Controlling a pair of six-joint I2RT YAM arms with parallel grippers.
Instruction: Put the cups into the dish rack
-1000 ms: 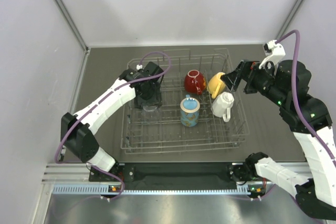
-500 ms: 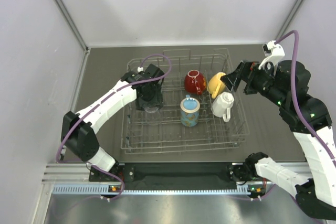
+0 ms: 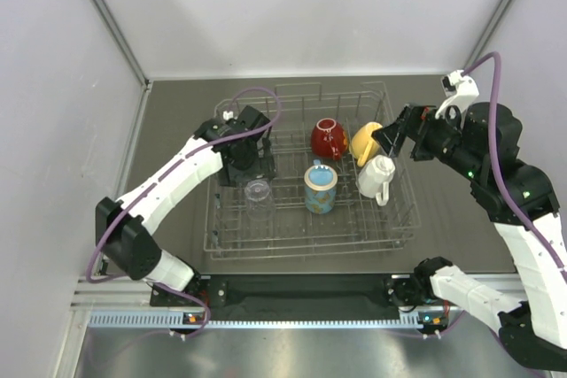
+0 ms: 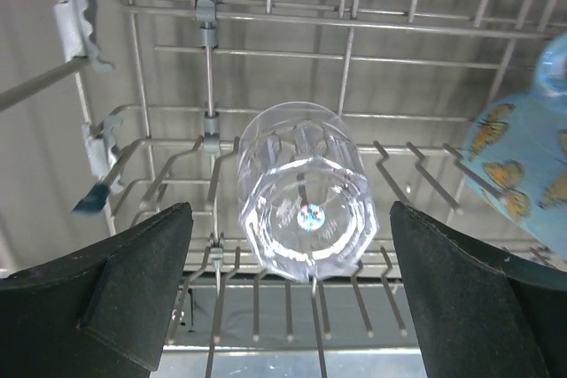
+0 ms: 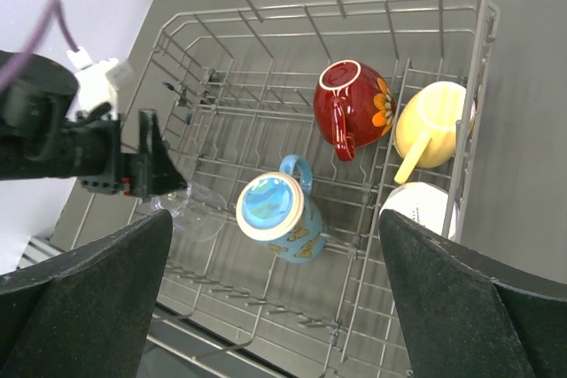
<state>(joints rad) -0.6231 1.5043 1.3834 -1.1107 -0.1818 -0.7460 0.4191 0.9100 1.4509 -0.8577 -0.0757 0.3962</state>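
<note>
The grey wire dish rack (image 3: 306, 250) holds all the cups. The red cup (image 3: 329, 137), yellow mug (image 3: 365, 142), white mug (image 3: 376, 176) and blue mug (image 3: 320, 188) sit in its middle and right. The clear glass (image 3: 258, 190) rests among the tines at the left. My left gripper (image 3: 245, 164) is open just behind the glass. In the left wrist view the glass (image 4: 306, 192) stands free between the spread fingers of my left gripper (image 4: 292, 294). My right gripper (image 3: 394, 137) is open and empty, above the rack's right side near the yellow mug.
The rack stands on a dark grey table (image 3: 173, 126) boxed in by white walls on three sides. Upright wire tines (image 4: 354, 59) surround the glass. The right wrist view shows the rack's raised right rim (image 5: 483, 86) beside the yellow mug (image 5: 434, 121).
My left gripper has opened wider and let go of the glass, and the glass now shows uncovered on the tines. The right arm has not moved.
</note>
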